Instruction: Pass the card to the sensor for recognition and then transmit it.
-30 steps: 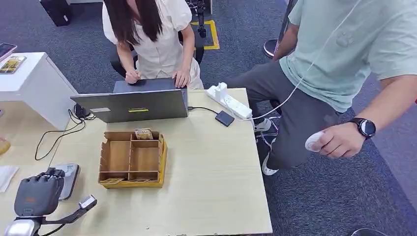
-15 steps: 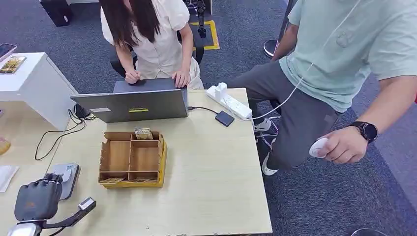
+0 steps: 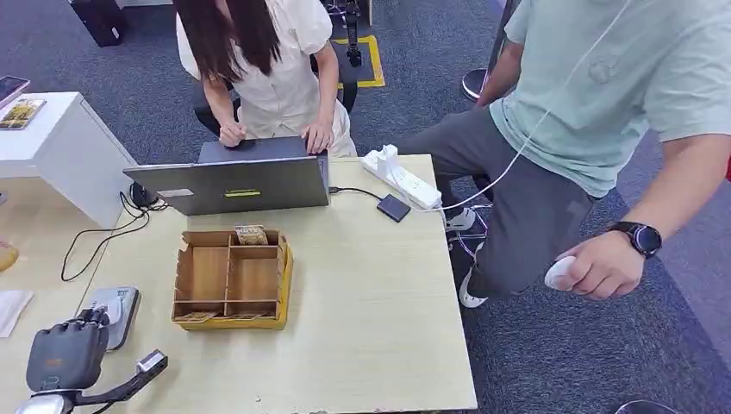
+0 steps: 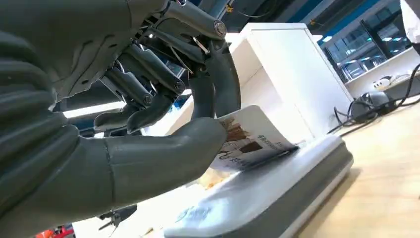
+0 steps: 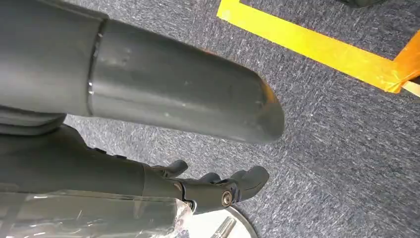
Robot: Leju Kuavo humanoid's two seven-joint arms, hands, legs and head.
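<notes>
My left hand (image 3: pixel 67 354) is at the near left of the table, just in front of the grey sensor pad (image 3: pixel 118 305). In the left wrist view that hand (image 4: pixel 114 134) pinches a printed card (image 4: pixel 252 139) between thumb and fingers, and the card's far edge rests on the sensor pad (image 4: pixel 287 183). A wooden card box (image 3: pixel 231 278) with several compartments stands mid-table, one card (image 3: pixel 252 234) upright at its back. My right hand (image 5: pixel 148 114) hangs over grey carpet, its fingers (image 5: pixel 218 191) loosely apart and holding nothing.
A laptop (image 3: pixel 233 181) stands behind the box with a person typing on it. A power strip (image 3: pixel 401 177) and a small dark box (image 3: pixel 393 207) lie at the back right. Another person sits at the right, holding a white device (image 3: pixel 559 271). Cables (image 3: pixel 103 237) trail at the left.
My left hand has drawn back toward the table's near edge, exposing more of the sensor pad. The seated person's hand with the white device has shifted slightly lower.
</notes>
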